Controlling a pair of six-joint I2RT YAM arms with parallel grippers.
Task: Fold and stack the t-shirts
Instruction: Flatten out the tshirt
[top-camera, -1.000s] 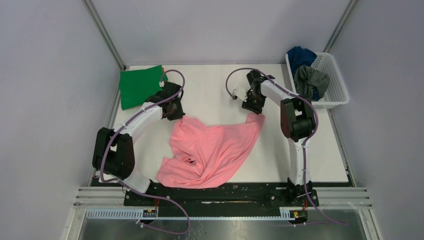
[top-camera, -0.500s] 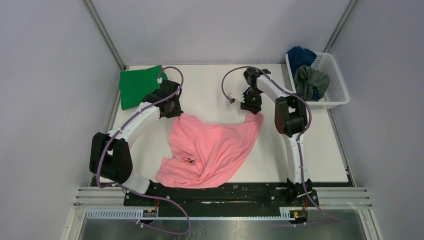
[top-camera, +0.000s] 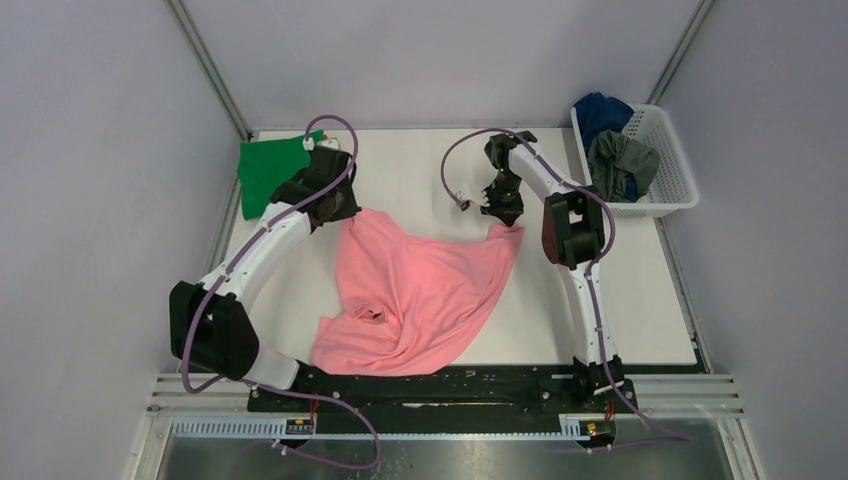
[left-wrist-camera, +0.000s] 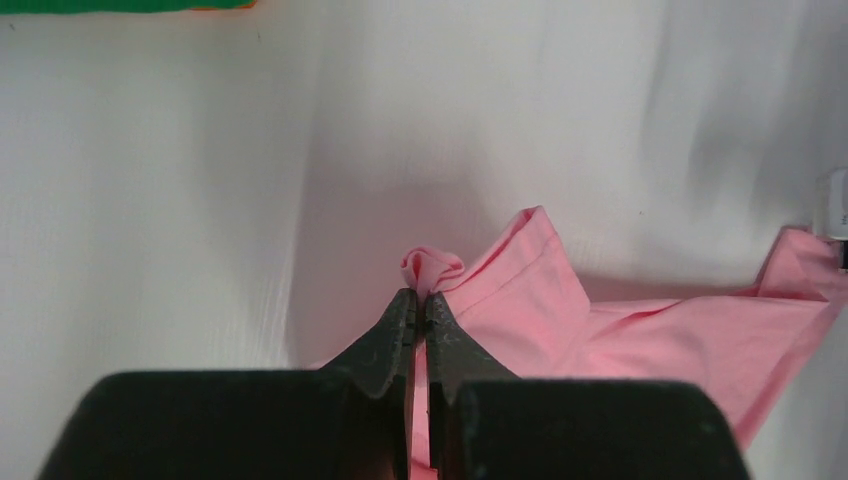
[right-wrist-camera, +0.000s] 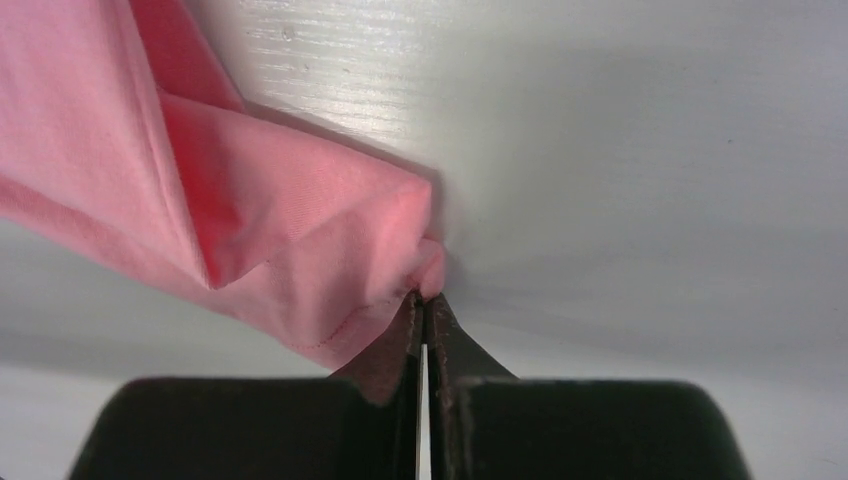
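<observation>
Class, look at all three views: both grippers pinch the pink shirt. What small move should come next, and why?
Probably draw both pinched corners a little toward the back of the table and apart. The left gripper and right gripper are each shut on a far corner of the pink t-shirt, yet its near part lies bunched and creased, not flat enough to fold.

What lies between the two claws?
The pink t-shirt, its far edge sagging from left claw to right claw; otherwise bare table. Seen in the top view.
</observation>
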